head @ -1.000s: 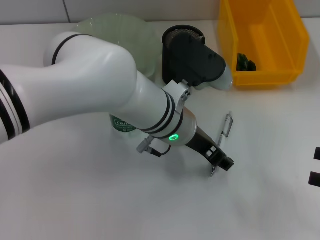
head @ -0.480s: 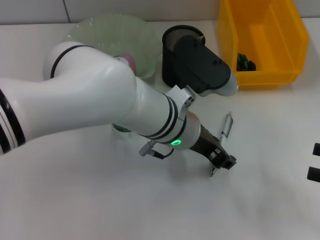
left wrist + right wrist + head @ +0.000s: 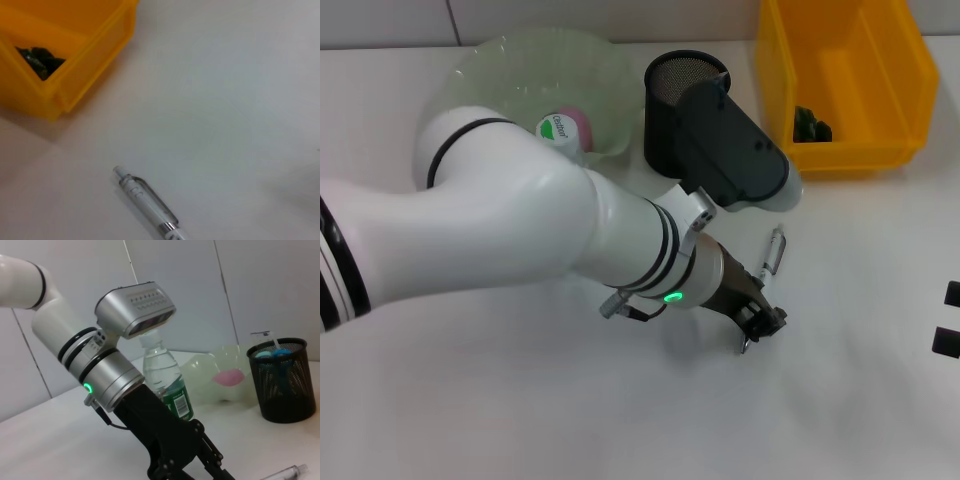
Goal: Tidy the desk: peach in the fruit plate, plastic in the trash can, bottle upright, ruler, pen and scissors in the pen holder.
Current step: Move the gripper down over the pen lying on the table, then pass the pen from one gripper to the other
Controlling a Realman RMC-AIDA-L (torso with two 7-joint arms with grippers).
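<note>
My left end effector, fingers apart, straddles the pen near the pen holder; closing off-centre could flick it away.

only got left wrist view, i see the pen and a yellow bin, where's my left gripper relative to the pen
observer: In the head view, the left gripper is at the pen's near end, low over the table.
operator: is the bottle standing
observer: Yes, the right wrist view shows the bottle upright.
operator: peach done
observer: A pink peach lies in the fruit plate.
operator: right arm
observer: The right gripper is parked at the head view's right edge, fingers apart.
</note>
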